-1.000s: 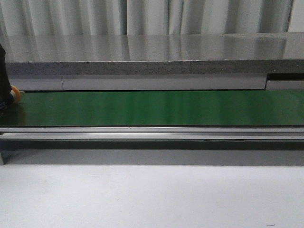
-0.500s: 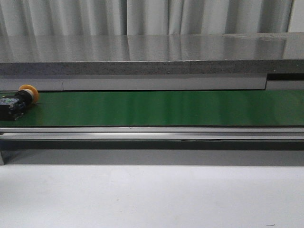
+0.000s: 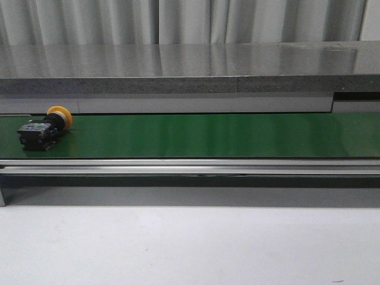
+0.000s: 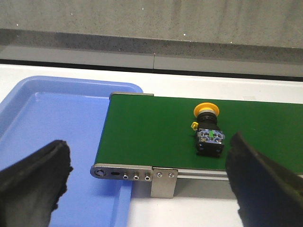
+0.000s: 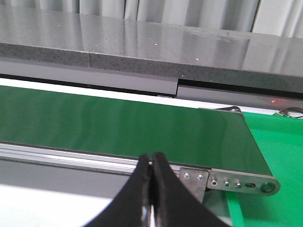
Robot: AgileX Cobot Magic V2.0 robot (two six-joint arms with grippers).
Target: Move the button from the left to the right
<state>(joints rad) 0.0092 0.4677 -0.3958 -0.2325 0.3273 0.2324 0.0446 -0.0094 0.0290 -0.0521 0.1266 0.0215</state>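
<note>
Button (image 3: pixel 46 128) lying on its side at left of belt (image 3: pixel 208 135); may roll off. Left gripper (image 4: pixel 142 182) spread wide, right gripper (image 5: pixel 152 170) pinched together, empty.

Pale pleated curtains (image 3: pixel 190 21) hang behind a glossy grey speckled stone counter (image 3: pixel 178 71).
</note>
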